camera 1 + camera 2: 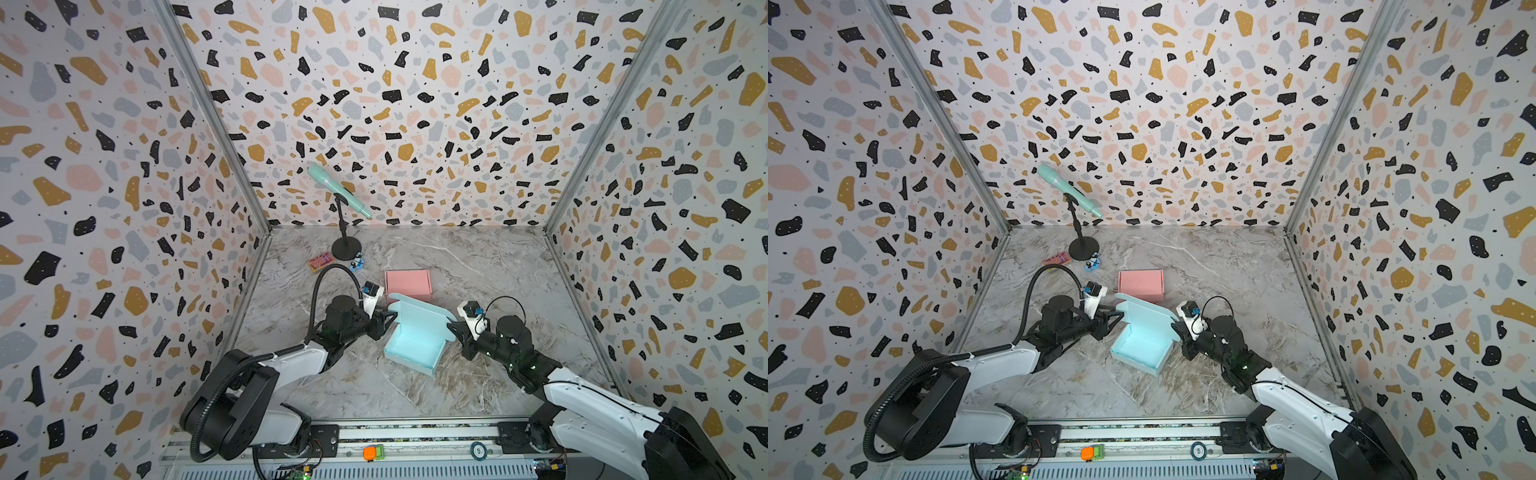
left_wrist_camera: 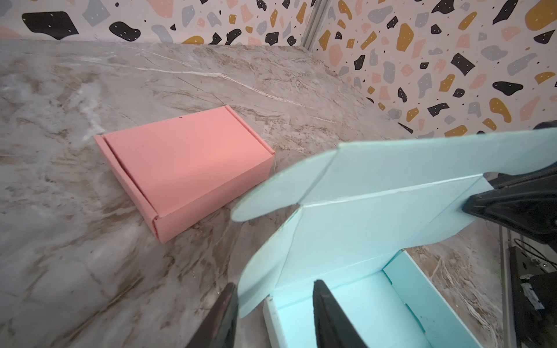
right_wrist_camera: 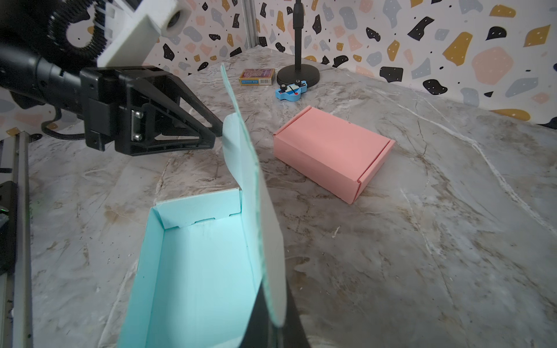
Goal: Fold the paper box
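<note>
The light blue paper box [image 1: 415, 340] [image 1: 1142, 345] lies mid-table as an open tray with its lid [image 2: 376, 186] raised. My left gripper [image 1: 390, 318] [image 2: 275, 283] is at the box's left end. Its jaws stand apart, with the lid's rounded side flap between them. One finger is outside by the flap and the other is above the tray. My right gripper [image 1: 451, 328] [image 3: 271, 325] is at the box's right end, shut on the lid's other side flap [image 3: 271, 271], which stands on edge between its jaws.
A closed pink box [image 1: 408, 284] [image 3: 331, 150] sits just behind the blue one. At the back left are a mint microphone on a black stand [image 1: 345, 249], a small card box [image 1: 320, 262] and a blue toy [image 1: 357, 262]. Patterned walls enclose three sides.
</note>
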